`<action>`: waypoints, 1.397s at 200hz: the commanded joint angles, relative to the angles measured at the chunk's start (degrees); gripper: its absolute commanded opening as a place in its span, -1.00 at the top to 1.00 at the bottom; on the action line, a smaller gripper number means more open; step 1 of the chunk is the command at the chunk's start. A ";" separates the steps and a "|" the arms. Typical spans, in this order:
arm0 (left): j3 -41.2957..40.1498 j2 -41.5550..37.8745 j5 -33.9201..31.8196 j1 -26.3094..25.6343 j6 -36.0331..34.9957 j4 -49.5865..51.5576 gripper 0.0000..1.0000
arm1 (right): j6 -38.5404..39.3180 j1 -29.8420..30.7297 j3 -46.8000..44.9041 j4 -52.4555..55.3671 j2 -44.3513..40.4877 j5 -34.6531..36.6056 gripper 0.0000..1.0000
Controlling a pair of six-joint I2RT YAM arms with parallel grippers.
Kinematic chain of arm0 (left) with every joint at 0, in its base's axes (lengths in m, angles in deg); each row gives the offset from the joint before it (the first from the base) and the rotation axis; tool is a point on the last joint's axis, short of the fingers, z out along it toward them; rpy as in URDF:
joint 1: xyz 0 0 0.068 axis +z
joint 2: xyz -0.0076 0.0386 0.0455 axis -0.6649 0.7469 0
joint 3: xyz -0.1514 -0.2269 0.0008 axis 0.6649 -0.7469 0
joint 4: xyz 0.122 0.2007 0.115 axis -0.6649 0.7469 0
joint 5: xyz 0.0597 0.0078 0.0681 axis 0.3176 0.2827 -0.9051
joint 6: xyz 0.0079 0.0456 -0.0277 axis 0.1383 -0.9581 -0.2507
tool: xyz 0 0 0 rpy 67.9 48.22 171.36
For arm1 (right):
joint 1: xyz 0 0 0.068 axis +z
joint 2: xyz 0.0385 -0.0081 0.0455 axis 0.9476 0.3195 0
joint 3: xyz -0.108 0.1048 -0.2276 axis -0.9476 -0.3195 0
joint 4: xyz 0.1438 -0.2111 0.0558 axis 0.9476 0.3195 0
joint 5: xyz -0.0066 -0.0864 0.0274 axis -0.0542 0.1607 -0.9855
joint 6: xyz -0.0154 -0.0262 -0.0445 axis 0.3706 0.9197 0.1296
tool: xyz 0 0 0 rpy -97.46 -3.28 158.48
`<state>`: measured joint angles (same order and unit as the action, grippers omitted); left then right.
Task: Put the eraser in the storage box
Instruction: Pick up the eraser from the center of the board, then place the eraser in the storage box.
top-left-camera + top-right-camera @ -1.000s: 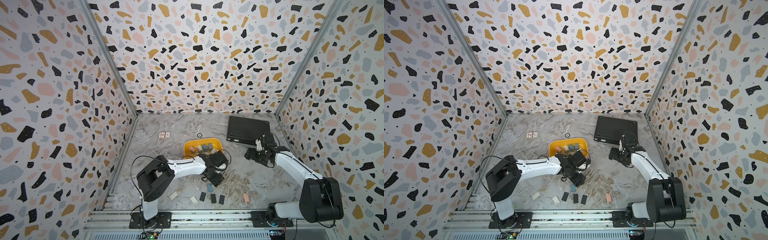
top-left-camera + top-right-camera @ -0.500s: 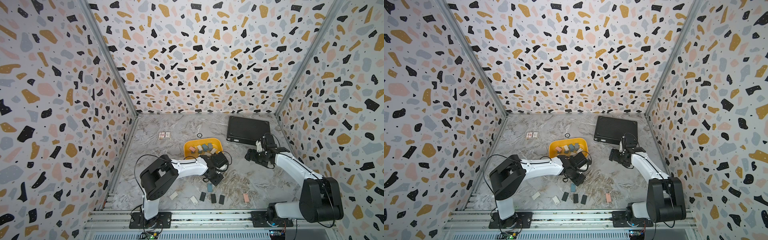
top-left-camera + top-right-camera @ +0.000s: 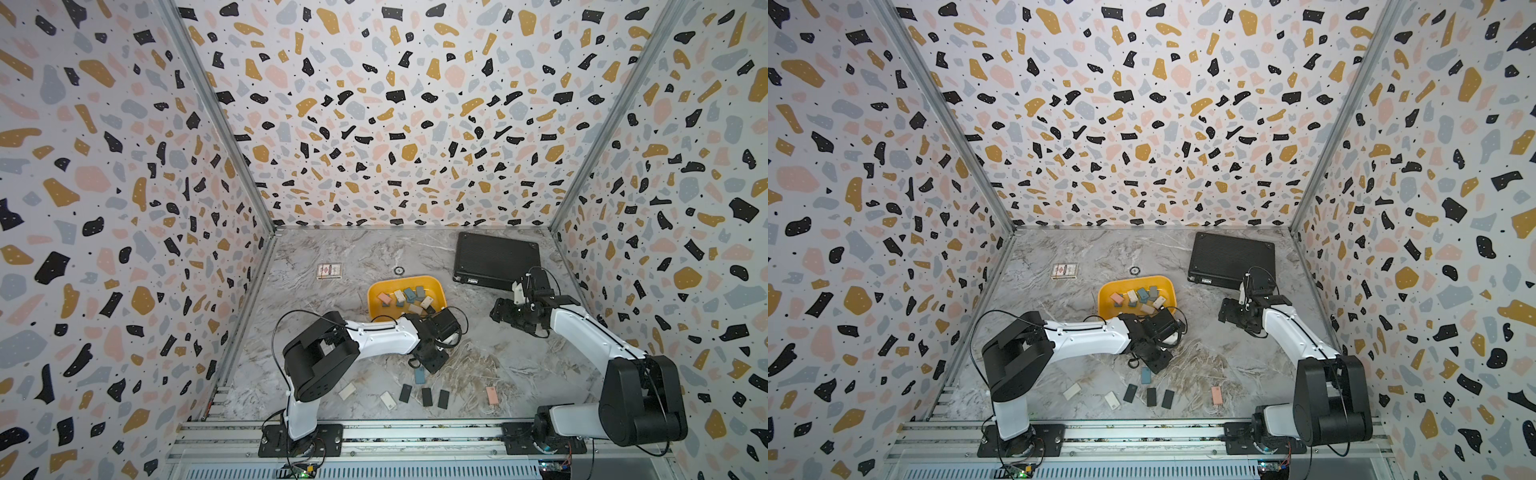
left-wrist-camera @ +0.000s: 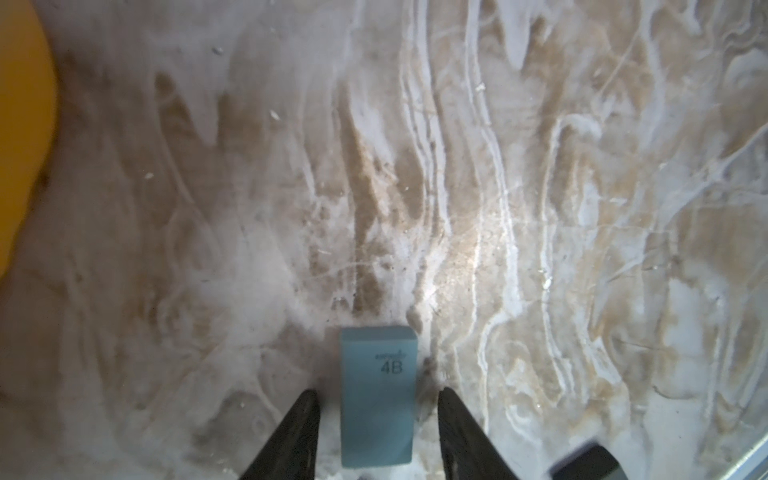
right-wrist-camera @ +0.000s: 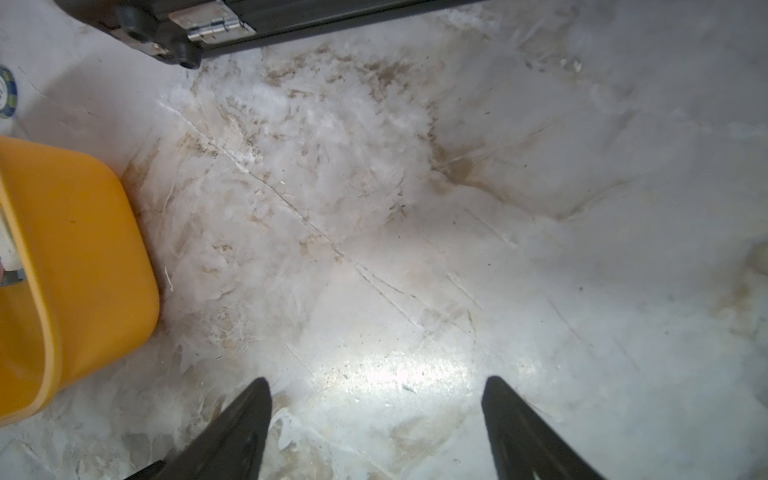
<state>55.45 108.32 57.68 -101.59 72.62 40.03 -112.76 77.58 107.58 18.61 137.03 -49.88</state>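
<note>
Marble-patterned grey and beige worktop (image 3: 519, 365), scuffed and streaked with brown, enclosed at the back and both sides by white walls printed with black, ochre, pink and grey terrazzo flecks (image 3: 395, 104). It is bounded at the front by an aluminium rail (image 3: 415, 434) that carries both arm bases. A flat black textured case with metal latches (image 3: 494, 262) lies at the back right, and a small printed card pack (image 3: 329, 271) at the back left. The shallow yellow plastic storage box (image 3: 376, 309) stands near the centre and holds several small coloured erasers (image 3: 409, 294). A row of loose white, black and pink erasers (image 3: 427, 397) lies along the front edge. The blue-grey rectangular eraser (image 4: 376, 415) lies flat on the worktop outside the storage box, between the box's near side and the front row, as both top views show (image 3: 1145, 375). Its long axis runs roughly from the front rail toward the back wall. In the left wrist view that axis is parallel to the black fingers (image 4: 299, 432), and the end printed "4B", face up, lies beyond the fingertips. The left pincer (image 4: 377, 391) straddles the eraser without clamping it: a narrow strip of worktop shows between each finger and the eraser's flank. The right pincer (image 5: 377, 379) is over bare worktop to the right of the storage box, near the case, its jaws spread wide with nothing between them.
</note>
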 commanded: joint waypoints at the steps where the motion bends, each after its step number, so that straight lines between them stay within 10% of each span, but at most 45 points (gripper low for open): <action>1: -0.87 3.39 1.28 -0.90 0.21 2.84 0.18 | -0.15 -0.25 -0.21 0.46 -1.89 -0.11 -0.65; 128: 1.87 -3.11 -7.32 0.04 -0.69 8.06 0.56 | -0.16 -0.49 -0.15 0.33 -2.35 0.14 -0.65; 279: 13.12 -9.30 -3.84 19.98 -8.27 11.53 0.52 | -0.17 -0.77 2.35 1.21 -1.39 0.12 -0.65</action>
<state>66.16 96.35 52.06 -83.85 66.50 51.35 -112.76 77.15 107.49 18.61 136.71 -50.23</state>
